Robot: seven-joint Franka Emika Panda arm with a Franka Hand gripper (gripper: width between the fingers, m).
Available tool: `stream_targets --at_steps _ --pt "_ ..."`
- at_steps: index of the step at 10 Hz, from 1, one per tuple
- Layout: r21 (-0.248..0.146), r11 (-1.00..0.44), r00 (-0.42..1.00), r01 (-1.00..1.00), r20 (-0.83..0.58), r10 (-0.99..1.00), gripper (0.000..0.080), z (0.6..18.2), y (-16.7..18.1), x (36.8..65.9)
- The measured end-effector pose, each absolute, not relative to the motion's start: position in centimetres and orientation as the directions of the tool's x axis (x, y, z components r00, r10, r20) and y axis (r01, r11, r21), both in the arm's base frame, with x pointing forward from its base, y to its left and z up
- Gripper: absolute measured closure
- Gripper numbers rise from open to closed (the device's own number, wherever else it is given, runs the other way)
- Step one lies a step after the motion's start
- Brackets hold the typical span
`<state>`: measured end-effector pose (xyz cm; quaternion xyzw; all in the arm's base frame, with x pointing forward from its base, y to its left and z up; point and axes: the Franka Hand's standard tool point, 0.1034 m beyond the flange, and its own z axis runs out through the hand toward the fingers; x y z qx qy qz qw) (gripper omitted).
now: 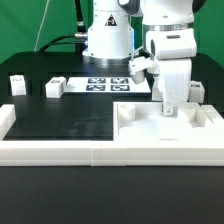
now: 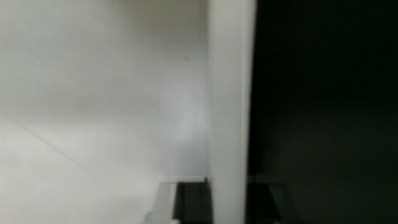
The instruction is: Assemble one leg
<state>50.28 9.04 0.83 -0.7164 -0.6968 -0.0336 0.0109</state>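
Caught the gripper [image 1: 168, 106] down low over the white panel [image 1: 135, 128] on the exterior view's right. Fingers pinched nearly shut. Spotted one leg [image 1: 17, 85] lying on the black table [image 1: 60, 115], far off at the exterior view's left, well apart from the gripper; second leg [image 1: 55, 88] near it.

Bright, even exterior view; blurred, defocused wrist view.
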Motion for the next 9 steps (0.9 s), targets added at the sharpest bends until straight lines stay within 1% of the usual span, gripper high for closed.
stream_targets --at_steps 3,4,5,6,7,8,9 --pt "0.031 -0.027 0.025 0.999 0.063 0.998 0.0739 0.82 8.91 50.28" --pt "0.031 -0.028 0.026 0.999 0.063 0.998 0.0641 0.81 8.87 50.28" --pt "0.031 -0.028 0.026 0.999 0.063 0.998 0.0503 0.81 8.85 50.28" --pt "0.031 -0.028 0.026 0.999 0.063 0.998 0.0503 0.81 8.84 50.28" --pt "0.031 -0.028 0.026 0.999 0.063 0.998 0.0320 0.81 8.83 50.28" --pt "0.031 -0.028 0.026 0.999 0.063 0.998 0.0209 0.81 8.83 50.28" --pt "0.031 -0.029 0.027 0.999 0.063 0.998 0.0209 0.81 8.82 50.29"
